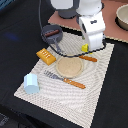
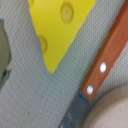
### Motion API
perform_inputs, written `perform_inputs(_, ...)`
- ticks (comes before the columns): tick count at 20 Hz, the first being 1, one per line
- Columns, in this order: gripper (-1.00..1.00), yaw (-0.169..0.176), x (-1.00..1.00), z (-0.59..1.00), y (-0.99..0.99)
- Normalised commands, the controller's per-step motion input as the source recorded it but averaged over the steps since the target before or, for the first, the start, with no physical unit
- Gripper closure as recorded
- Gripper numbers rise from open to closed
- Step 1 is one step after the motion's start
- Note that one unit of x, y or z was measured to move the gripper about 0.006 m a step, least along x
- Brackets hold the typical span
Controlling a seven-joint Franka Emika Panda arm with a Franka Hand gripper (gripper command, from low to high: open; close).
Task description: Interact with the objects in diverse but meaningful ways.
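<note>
In my wrist camera I see the yellow cheese wedge (image 2: 59, 25) lying flat on the woven grey mat (image 2: 30, 95), with round holes in its surface. Just beside the wedge, not touching it, lies a knife with an orange-brown handle (image 2: 102, 62) that has two pale rivets; its grey blade (image 2: 75, 116) is blurred. A pale curved rim (image 2: 117, 107) shows near the knife.

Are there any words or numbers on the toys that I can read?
No, there are none to read.
The cheese wedge has only round holes.
The knife handle has only two pale rivets.
The blue cup and pan look plain, and the bread block has white marks on top; the exterior view is too blurred for small print.
</note>
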Motion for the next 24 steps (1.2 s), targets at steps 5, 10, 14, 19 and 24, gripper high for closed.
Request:
perform_inputs(5,-1.0,0.194,0.39,0.15,0.18)
perform_inputs(10,-1.0,0.203,0.37,0.13,0.15)
perform_inputs(14,-1.0,0.097,0.57,0.01,0.12)
perform_inputs(19,-1.0,0.059,0.5,-0.07,0.14)
perform_inputs(24,-1.0,0.038,0.33,-0.15,0.13)
